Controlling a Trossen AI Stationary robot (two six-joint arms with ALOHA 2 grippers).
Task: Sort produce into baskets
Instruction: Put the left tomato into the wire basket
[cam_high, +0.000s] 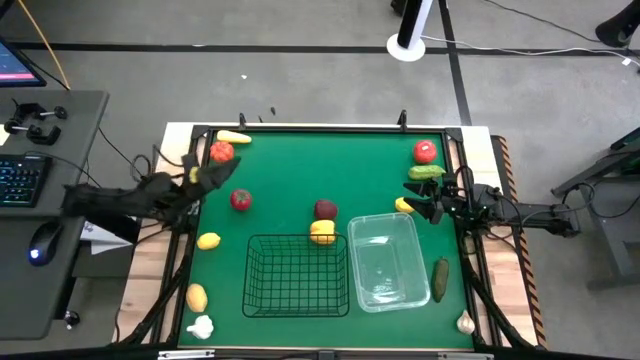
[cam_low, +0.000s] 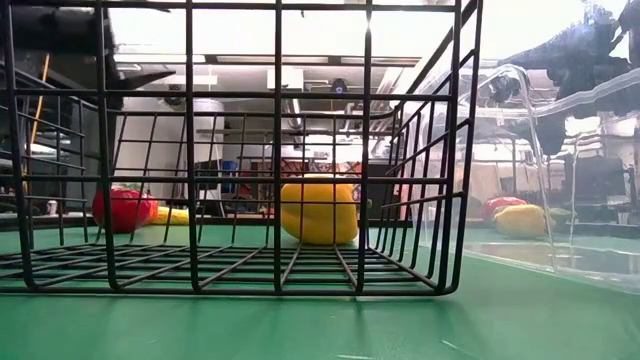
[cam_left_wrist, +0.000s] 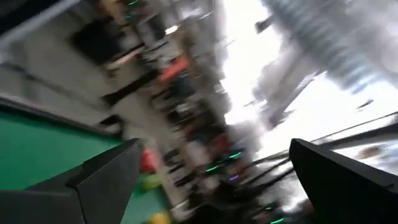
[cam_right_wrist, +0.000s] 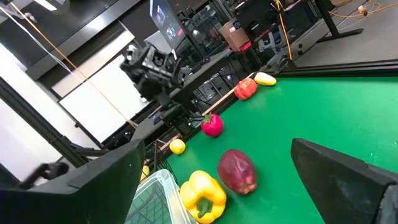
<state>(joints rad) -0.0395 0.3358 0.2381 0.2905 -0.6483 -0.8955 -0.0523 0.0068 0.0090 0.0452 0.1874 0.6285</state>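
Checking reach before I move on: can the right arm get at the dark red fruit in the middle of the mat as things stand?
Probably yes. The right gripper, jaws open, faces the dark red fruit across the mat; only the yellow pepper sits close beside it.

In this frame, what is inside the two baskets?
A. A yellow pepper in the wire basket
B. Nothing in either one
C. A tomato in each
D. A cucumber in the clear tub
B: from above, the wire basket and the clear tub both show only bare floor inside; the yellow pepper lies just outside the wire basket's far edge.
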